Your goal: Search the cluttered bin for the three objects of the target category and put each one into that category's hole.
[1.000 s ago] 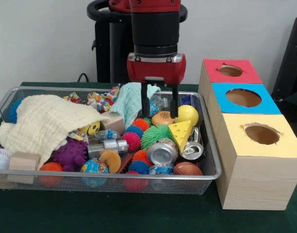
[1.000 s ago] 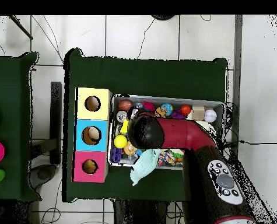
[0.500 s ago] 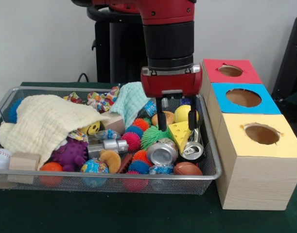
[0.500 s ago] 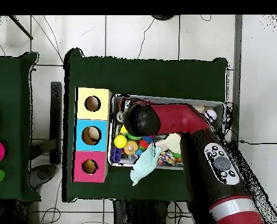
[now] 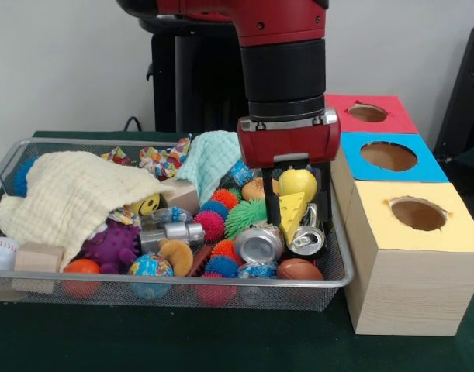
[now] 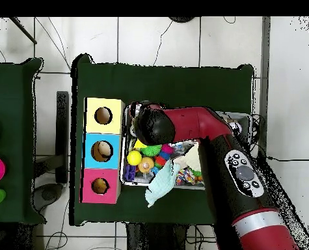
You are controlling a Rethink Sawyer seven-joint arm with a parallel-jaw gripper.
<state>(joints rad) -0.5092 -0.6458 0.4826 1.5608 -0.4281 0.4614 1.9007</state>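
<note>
Gripper point(image 5: 296, 203), fingers spread wide astride the cheese wedge point(image 5: 290, 213) at the wire bin's point(image 5: 182, 293) 3 o'clock end, crushed can point(image 5: 258, 242) at the wedge's 7 o'clock: lower squarely, close on flat faces, avoid snagging can or yellow ball point(image 5: 297, 183).

Red arm point(image 6: 202, 130) covers most of bin point(image 6: 126, 170) — yellow ball point(image 6: 134, 157) at its box-side edge, mint cloth point(image 6: 160, 184) draped over bottom edge. Three-hole box point(image 6: 90, 151) just beside bin.
</note>
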